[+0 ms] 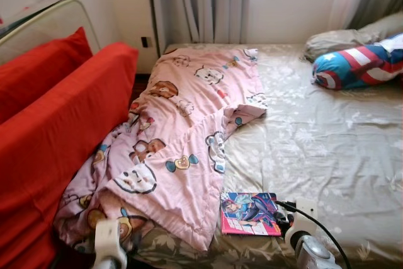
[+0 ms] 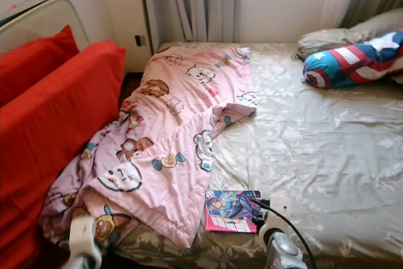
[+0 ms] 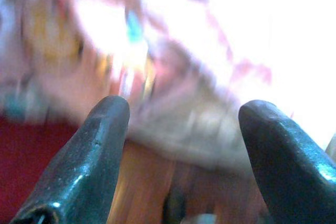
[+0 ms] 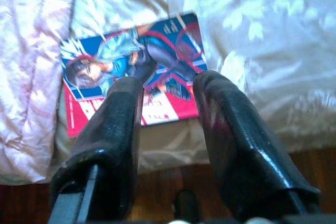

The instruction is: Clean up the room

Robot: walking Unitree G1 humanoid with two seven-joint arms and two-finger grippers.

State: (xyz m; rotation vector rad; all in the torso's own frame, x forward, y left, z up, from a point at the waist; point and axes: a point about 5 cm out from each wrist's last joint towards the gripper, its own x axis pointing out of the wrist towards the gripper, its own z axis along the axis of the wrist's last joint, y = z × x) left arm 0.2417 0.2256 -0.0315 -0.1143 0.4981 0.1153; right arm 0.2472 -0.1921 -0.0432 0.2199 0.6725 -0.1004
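A pink cartoon-print blanket (image 1: 182, 130) lies crumpled over the left half of the bed (image 1: 327, 149), one corner hanging off the front edge. Beside it, near the front edge, lies a colourful comic book (image 1: 249, 213). My right gripper (image 4: 168, 85) hovers open just in front of the comic book (image 4: 131, 72), its fingertips over the book's near edge, nothing between them. My left gripper (image 3: 184, 111) is open at the blanket's hanging lower-left corner (image 3: 173, 51), which looks blurred. The left wrist (image 1: 108, 237) sits low at the bed's front left.
A red, white and blue star bolster (image 1: 359, 64) and a grey pillow (image 1: 340, 41) lie at the bed's far right. Big red cushions (image 1: 56, 130) stand along the left. Curtains (image 1: 201, 4) hang behind. Wooden floor (image 4: 157, 182) shows under the bed edge.
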